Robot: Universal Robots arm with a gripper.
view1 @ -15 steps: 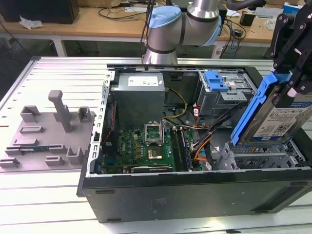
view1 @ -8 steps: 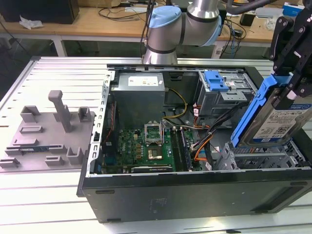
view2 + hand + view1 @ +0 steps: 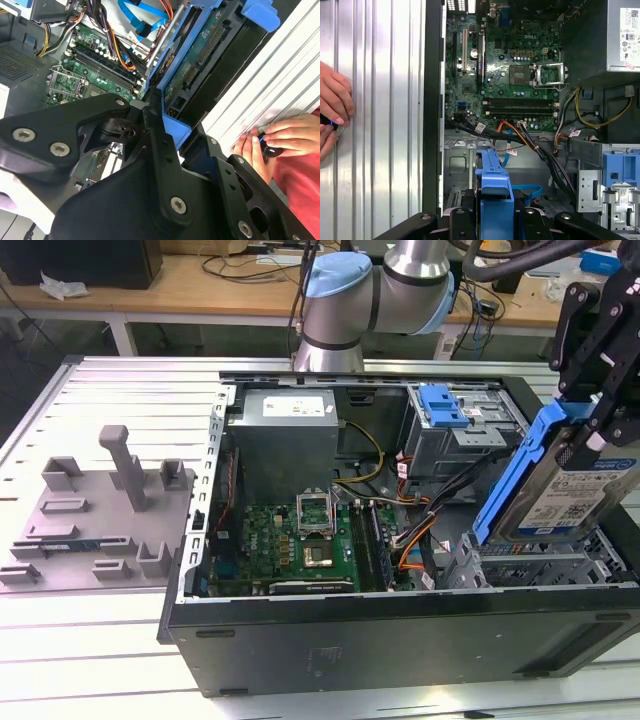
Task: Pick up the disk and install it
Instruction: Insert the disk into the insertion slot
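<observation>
The gripper (image 3: 588,430) is clamped on the disk (image 3: 560,495) by its blue carrier bracket, holding it tilted just above the drive cage (image 3: 540,565) at the exterior view's right end of the open computer case (image 3: 400,635). A person's hand (image 3: 332,117) rests on the ribbed table (image 3: 385,125) beside the case.

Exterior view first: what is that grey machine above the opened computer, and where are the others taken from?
It is a robot arm whose black gripper is clamped on the disk, a silver hard drive in a blue carrier, tilted over the drive cage of an open computer case. That view comes from a camera off the arm; both wrist views come from cameras riding on the arm, looking into the case at the motherboard. The case lies on a ribbed metal table beside a grey fixture plate. A person's hand rests on the table.
</observation>
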